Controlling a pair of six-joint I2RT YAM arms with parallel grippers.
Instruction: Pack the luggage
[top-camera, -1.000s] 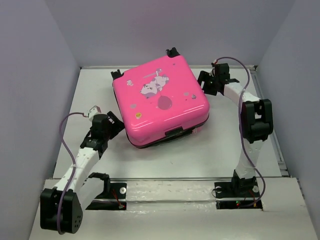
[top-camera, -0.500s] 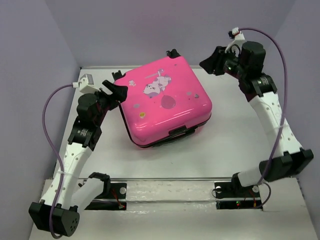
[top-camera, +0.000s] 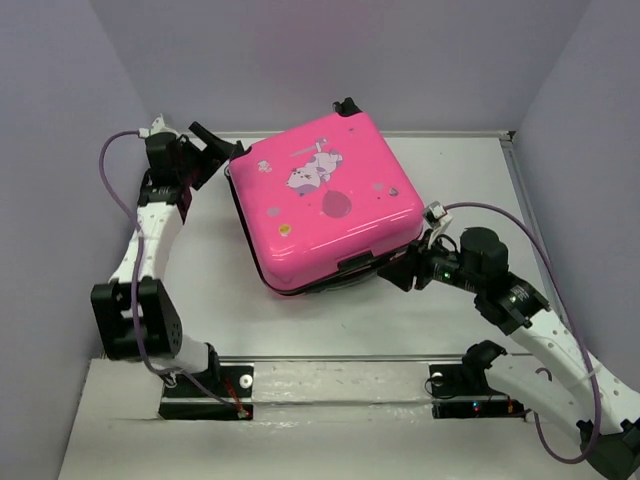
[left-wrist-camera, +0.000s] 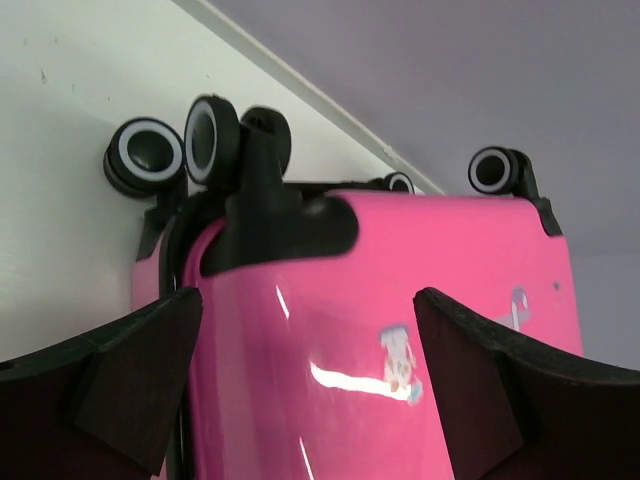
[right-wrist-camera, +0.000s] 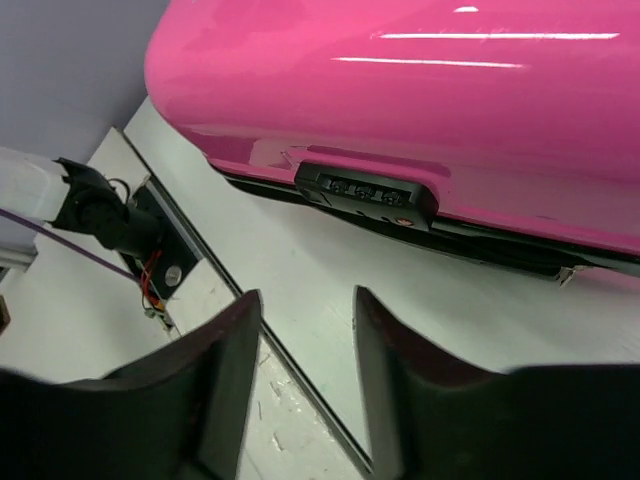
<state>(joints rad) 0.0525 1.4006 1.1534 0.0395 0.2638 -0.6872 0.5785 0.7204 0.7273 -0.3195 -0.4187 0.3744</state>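
Observation:
The hot-pink luggage (top-camera: 320, 205) lies flat and closed on the white table, cartoon print facing up. My left gripper (top-camera: 215, 145) is open and empty at its back-left corner, next to the black-and-white wheels (left-wrist-camera: 150, 155). In the left wrist view the gripper (left-wrist-camera: 308, 300) frames the pink shell (left-wrist-camera: 400, 290) without touching it. My right gripper (top-camera: 405, 272) is open and empty, over the table just off the luggage's front edge. In the right wrist view the gripper (right-wrist-camera: 308, 298) points below the black lock (right-wrist-camera: 365, 192) on the shell (right-wrist-camera: 420, 90).
Grey walls close in the table on the left, back and right. A metal rail (top-camera: 330, 360) runs along the near edge by the arm bases. A raised strip (top-camera: 530, 220) borders the table's right side.
The left arm swung from the luggage's left side up to its back-left corner. The right arm moved from the back right to the front right edge. The luggage turned slightly.

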